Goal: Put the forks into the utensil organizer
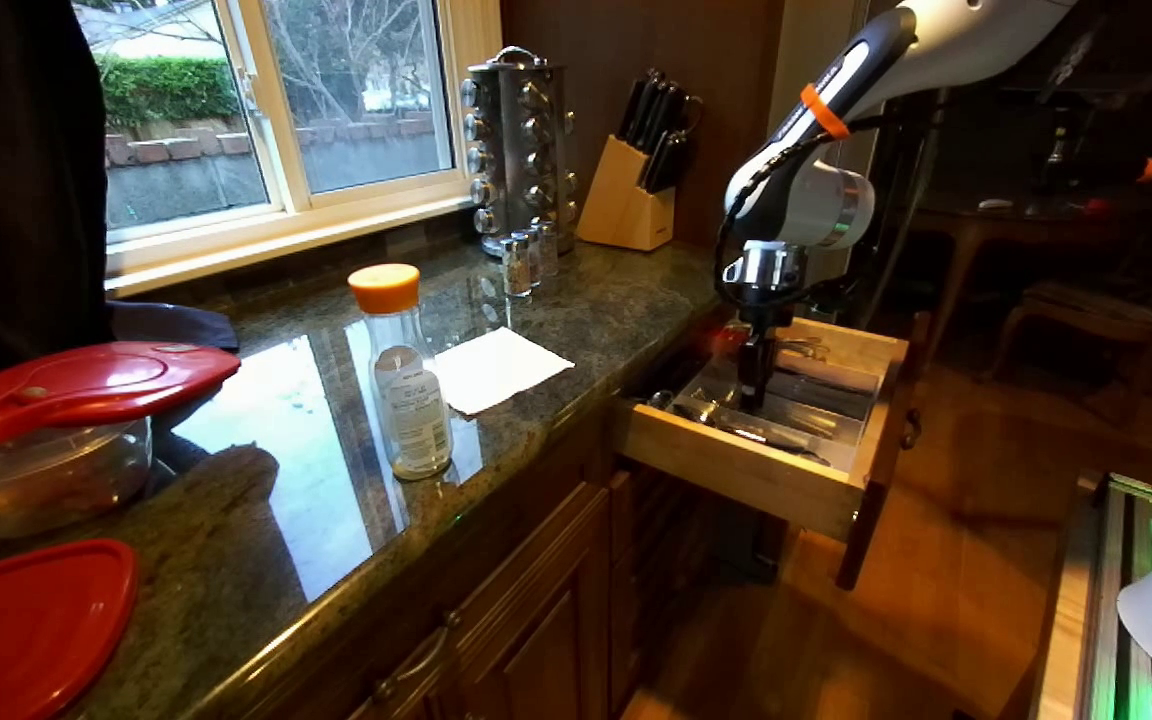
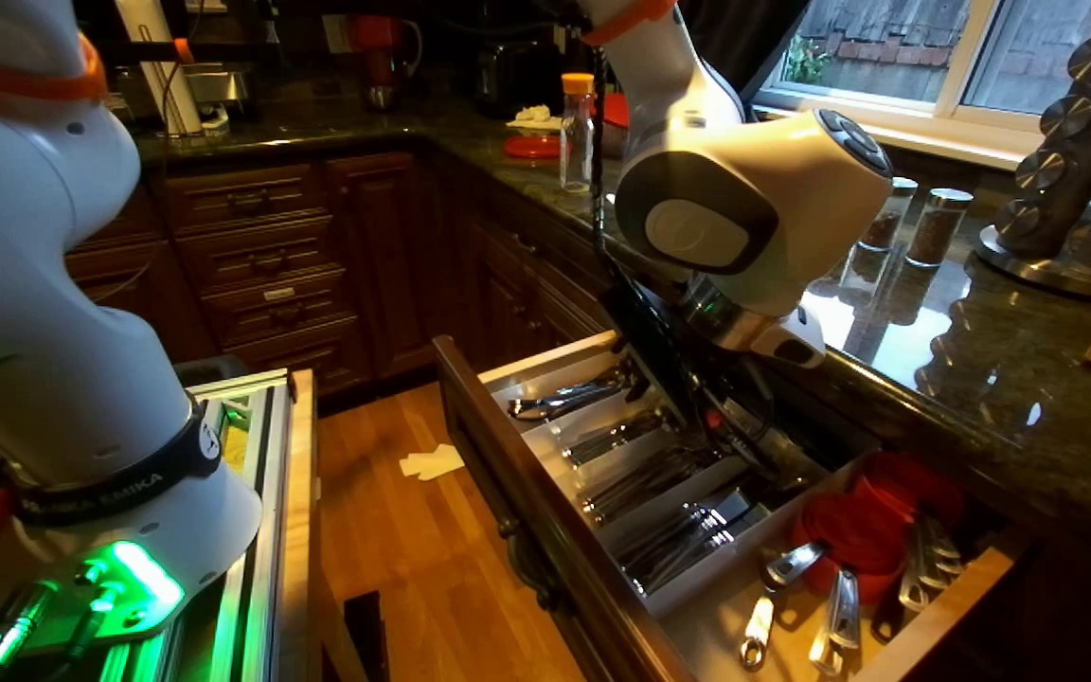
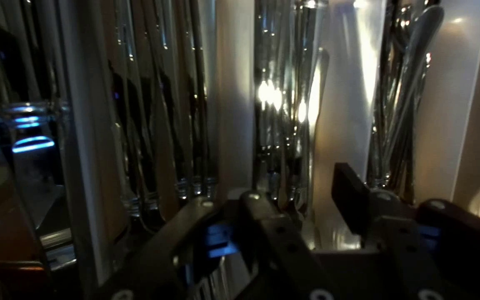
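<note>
Where the hand point(image 1: 754, 388) points down, the utensil organizer point(image 3: 236, 96) lies beneath; contact unclear.

1 clear bottle point(image 1: 410, 400), orange cap point(image 1: 384, 289), upright on a dark countertop point(image 1: 616, 320). 1 white sheet point(image 1: 504, 368), flat, near it. 1 tall metal rack point(image 1: 507, 145) of round-capped jars point(image 1: 534, 128); small glass shakers point(image 2: 937, 229) upright beside it. 1 slanted knife block point(image 1: 626, 205), black handles point(image 1: 658, 118). 2 red lids point(image 1: 31, 625): 1 over a clear container point(image 1: 51, 490), 1 on the countertop. 1 window point(image 1: 268, 100), bare branches point(image 1: 366, 55) outside. Red cups point(image 2: 849, 530) in an open wooden drawer point(image 1: 736, 470).
</note>
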Available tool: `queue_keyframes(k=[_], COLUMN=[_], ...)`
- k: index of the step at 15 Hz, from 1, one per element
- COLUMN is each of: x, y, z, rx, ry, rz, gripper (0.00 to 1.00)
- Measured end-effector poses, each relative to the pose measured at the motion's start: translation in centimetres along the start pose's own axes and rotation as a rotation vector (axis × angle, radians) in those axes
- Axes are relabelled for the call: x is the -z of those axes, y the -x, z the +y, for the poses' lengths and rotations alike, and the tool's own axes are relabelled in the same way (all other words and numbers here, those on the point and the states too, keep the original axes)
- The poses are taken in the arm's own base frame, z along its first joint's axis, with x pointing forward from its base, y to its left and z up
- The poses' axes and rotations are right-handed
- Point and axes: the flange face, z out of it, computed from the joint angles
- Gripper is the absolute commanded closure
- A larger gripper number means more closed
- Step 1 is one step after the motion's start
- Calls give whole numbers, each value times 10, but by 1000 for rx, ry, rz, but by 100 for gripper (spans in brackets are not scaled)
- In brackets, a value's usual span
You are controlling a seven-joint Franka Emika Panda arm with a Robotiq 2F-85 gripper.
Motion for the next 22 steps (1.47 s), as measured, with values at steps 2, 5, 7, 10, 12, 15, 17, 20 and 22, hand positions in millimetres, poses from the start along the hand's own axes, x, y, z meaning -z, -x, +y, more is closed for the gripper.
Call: queue_keyframes(k=[2, 5, 7, 10, 12, 15, 17, 20, 22], x=[0, 11, 28, 60, 79, 104, 122, 149, 170], y=[-2, -1, 5, 22, 38, 67, 86, 111, 126], z=[-8, -24, -29, -30, -29, -29, -37, -61, -77], rx=[20, 64, 97, 131, 143, 142, 143, 154, 151], ry=[12, 52, 118, 215, 292, 416, 464, 479, 475], rz=[-7, 4, 46, 108, 126, 132, 150, 185, 208], gripper=[9, 0, 0, 0, 0, 0, 0, 0, 0])
